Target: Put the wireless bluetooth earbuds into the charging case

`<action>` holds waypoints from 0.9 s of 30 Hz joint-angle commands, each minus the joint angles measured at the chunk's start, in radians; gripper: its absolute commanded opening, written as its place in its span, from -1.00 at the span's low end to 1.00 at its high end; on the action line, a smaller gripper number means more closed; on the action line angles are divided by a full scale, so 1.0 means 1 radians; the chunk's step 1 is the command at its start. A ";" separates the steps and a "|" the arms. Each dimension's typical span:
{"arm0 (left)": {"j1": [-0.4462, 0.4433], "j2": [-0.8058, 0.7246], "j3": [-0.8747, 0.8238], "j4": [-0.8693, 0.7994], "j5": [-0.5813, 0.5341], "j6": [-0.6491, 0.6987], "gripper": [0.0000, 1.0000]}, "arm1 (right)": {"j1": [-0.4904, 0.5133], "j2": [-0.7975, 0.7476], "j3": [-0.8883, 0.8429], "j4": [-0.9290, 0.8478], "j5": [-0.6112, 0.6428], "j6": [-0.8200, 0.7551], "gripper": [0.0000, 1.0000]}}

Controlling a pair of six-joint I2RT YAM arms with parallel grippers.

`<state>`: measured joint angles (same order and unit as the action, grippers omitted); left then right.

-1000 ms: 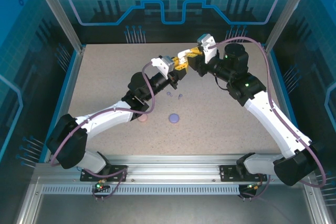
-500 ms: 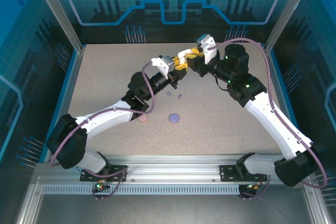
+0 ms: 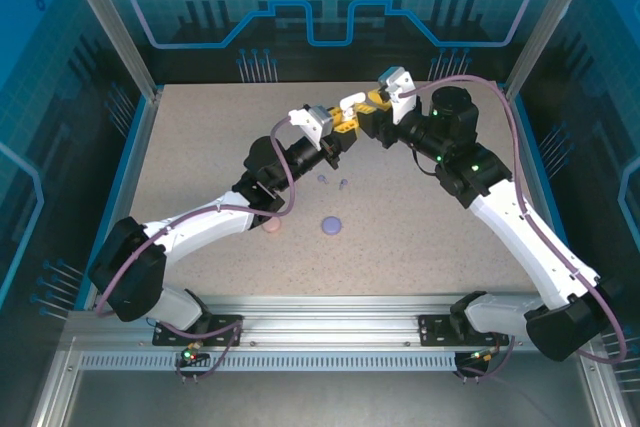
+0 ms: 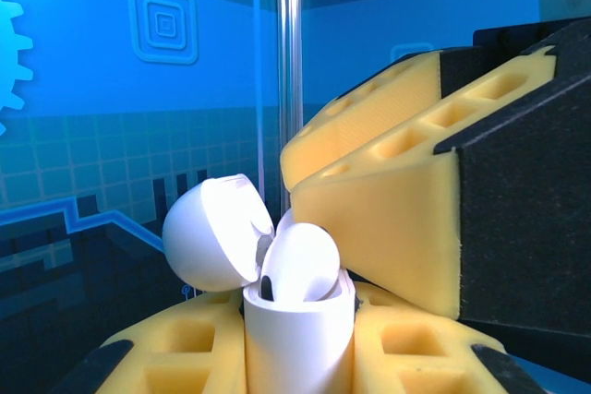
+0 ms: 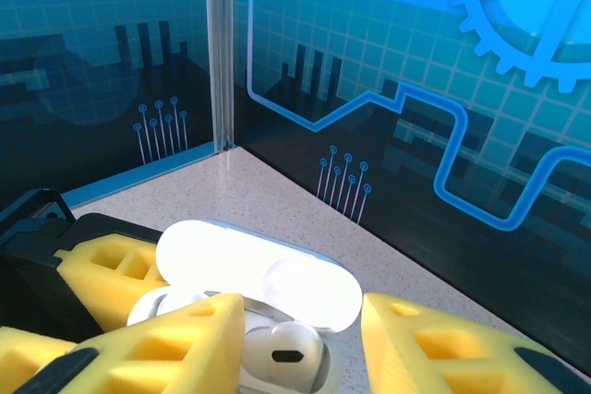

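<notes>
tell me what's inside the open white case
Two white earbuds sit in the white case, their rounded tops poking above the rim beside the raised lid. The case walls hide their stems and the rest of the interior.

White case (image 3: 331, 225), earbuds (image 3: 322, 179) block centre; table (image 3: 200, 147) free leftward.

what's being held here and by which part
The left gripper holds the white case by its lower body, lid open. The right gripper seems to hold nothing, its jaws apart around an earbud in the case.
</notes>
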<state>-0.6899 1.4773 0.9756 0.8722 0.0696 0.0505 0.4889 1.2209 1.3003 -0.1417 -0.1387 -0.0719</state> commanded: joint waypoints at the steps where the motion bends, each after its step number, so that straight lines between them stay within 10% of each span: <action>1: -0.005 0.009 0.050 0.061 0.009 -0.007 -1.00 | 0.016 -0.024 -0.021 -0.023 -0.013 0.001 -0.19; 27: -0.004 0.027 0.057 0.070 0.001 -0.005 -1.00 | 0.015 -0.119 -0.096 -0.039 -0.013 0.043 0.01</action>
<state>-0.6903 1.4990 0.9924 0.8734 0.0761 0.0505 0.4904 1.1316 1.2201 -0.1570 -0.1390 -0.0429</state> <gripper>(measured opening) 0.229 0.499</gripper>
